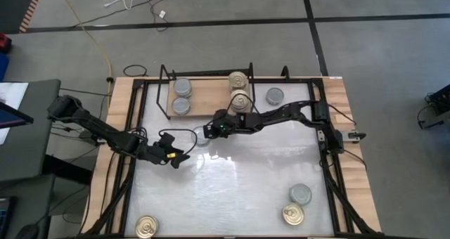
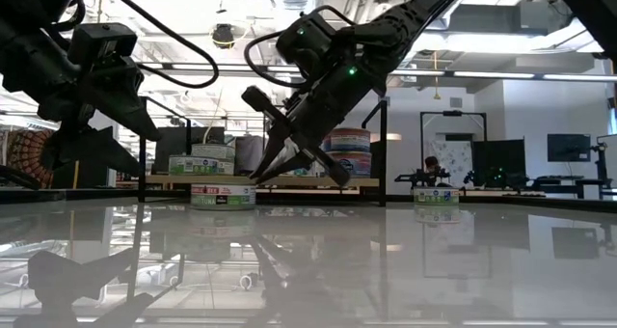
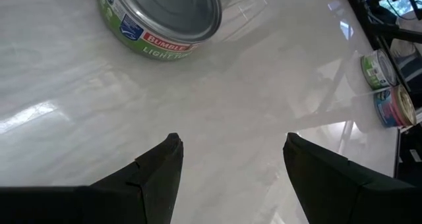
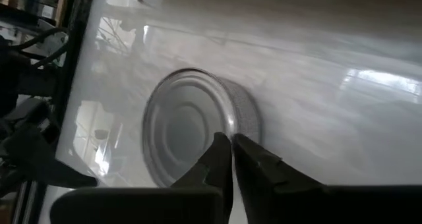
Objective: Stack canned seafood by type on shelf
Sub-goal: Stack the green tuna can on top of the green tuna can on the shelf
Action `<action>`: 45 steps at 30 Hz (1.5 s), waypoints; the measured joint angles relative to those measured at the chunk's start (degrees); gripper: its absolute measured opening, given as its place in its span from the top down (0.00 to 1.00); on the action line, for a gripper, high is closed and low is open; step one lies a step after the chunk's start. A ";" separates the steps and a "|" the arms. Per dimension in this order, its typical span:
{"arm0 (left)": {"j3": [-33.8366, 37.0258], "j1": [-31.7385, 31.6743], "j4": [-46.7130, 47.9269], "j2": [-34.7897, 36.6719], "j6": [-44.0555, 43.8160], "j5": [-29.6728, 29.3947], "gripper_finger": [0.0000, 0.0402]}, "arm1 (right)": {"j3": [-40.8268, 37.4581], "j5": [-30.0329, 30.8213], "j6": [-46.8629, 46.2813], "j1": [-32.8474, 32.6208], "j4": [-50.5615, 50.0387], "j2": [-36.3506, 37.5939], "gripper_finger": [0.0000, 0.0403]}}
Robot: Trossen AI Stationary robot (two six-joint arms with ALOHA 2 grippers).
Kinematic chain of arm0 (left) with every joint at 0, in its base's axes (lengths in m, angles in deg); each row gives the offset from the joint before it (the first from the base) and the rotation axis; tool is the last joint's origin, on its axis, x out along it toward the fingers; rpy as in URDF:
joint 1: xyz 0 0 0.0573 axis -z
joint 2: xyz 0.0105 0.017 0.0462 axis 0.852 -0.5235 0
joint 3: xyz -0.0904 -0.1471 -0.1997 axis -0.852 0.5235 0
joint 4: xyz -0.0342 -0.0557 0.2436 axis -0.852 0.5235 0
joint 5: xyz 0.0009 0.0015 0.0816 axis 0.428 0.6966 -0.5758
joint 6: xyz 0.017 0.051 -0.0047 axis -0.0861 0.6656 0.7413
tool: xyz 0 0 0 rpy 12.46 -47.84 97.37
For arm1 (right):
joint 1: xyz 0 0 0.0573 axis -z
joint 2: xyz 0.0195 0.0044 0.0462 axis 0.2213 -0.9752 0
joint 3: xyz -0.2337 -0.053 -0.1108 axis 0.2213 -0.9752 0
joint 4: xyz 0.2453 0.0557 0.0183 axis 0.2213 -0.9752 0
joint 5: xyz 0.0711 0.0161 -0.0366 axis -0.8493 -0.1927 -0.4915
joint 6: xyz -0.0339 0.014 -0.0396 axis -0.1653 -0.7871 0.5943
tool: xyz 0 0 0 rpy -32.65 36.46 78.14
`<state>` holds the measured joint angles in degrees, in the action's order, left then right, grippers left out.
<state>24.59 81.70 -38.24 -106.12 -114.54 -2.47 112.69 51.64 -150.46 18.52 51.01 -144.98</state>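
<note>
Glossy white tabletop [image 1: 232, 190] spreads under both arms, mirroring the ceiling lights in the low view; nearest the front edge lie three tins: a gold-topped tin [image 1: 145, 227] at the front left corner, another gold-topped tin [image 1: 293, 214] at the front right, and a grey-topped tin [image 1: 300, 194] just behind it.

Toward the middle, the left gripper [image 1: 177, 157] hangs above the surface at the end of an arm that reaches in from the left edge, tilted downward; its fingers [image 3: 155, 174] are spread wide with nothing between them. Just beyond it a grey-topped tuna tin [image 3: 161, 20] with a green label sits flat on the white top; the right gripper [image 1: 209, 131] comes down at a slant over this same tin, its arm stretched in from the right side, and the right wrist view shows its fingers [image 4: 217, 161] pressed nearly together over the tin's rim, gripping nothing.

Farther back stands the shelf [image 1: 207, 98], a wooden board in a black wire frame; on its left end are two grey tins [image 1: 182, 96], on its right end gold tins [image 1: 239, 89] stacked two high; a lone grey tin [image 1: 274, 95] rests on the tabletop just right of the shelf.

Beyond the table the low view shows a workshop with monitors and desks; the floor seen from above is grey with dark lines and a yellow cable.
</note>
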 joint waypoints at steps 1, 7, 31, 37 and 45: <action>0.00 0.00 0.02 0.00 0.18 0.00 0.37 | 0.00 0.02 -0.01 0.00 -0.22 -0.06 0.86; 0.00 0.00 0.02 0.00 0.40 -0.03 0.37 | 0.00 0.10 -0.01 0.02 -0.62 -0.10 0.86; 0.00 0.00 -0.02 0.00 -0.02 0.02 0.37 | 0.00 -1.13 0.88 0.79 -0.28 0.14 0.71; 0.00 0.00 -0.02 0.00 -0.02 0.02 0.37 | 0.00 -1.57 0.50 0.72 -0.29 0.14 0.56; 0.00 0.00 -0.02 0.00 -0.02 0.02 0.37 | 0.00 4.15 -3.27 -1.02 1.12 -0.13 0.51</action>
<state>24.59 81.70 -38.26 -106.12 -114.56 -2.45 112.69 55.79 -153.74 17.50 52.13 -145.10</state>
